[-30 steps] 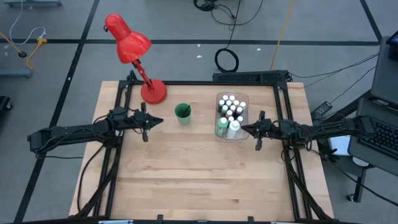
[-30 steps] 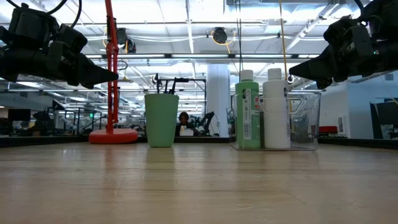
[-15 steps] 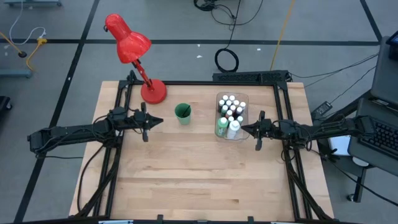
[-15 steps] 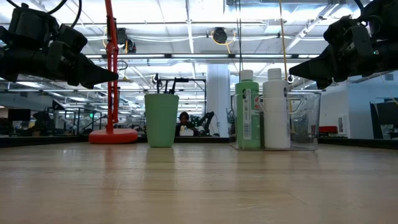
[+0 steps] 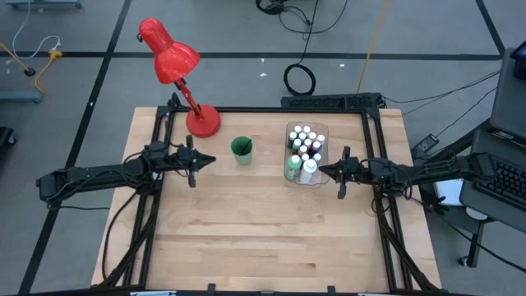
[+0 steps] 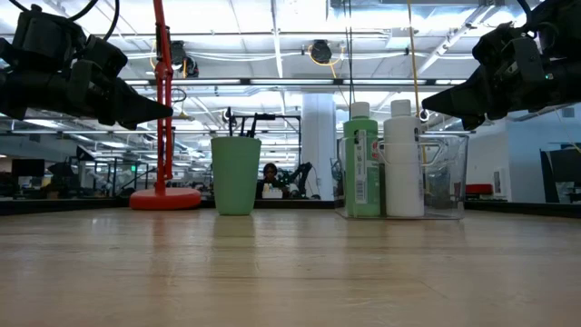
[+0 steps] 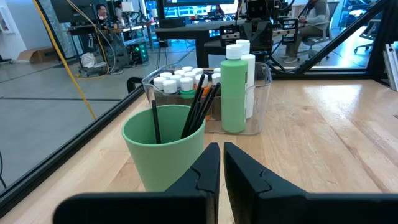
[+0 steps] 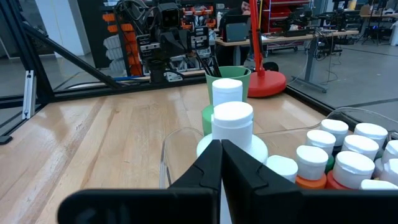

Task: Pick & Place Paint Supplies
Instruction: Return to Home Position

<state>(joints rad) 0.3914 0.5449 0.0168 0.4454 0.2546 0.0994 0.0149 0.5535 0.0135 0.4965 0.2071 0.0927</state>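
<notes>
The clear tray (image 5: 306, 131) at the table's far middle holds several small white-capped paint bottles (image 8: 348, 155), a green bottle (image 6: 360, 162) and a white bottle (image 6: 401, 162), all standing upright. To the tray's left stands the green cup (image 5: 242, 150), with dark-handled brushes (image 7: 199, 109) standing in it and leaning on its rim. My left gripper (image 5: 212, 159) hovers level and shut, left of the cup and pointing at it. My right gripper (image 5: 320, 169) hovers level and shut, just right of the tray at bottle-cap height. Neither holds anything.
A red desk lamp (image 5: 177, 66) stands with its base (image 5: 203, 122) at the far left of the table, behind the cup. Black frame rails (image 5: 156, 214) run along both sides. Bare wood (image 5: 263, 230) fills the near half of the table.
</notes>
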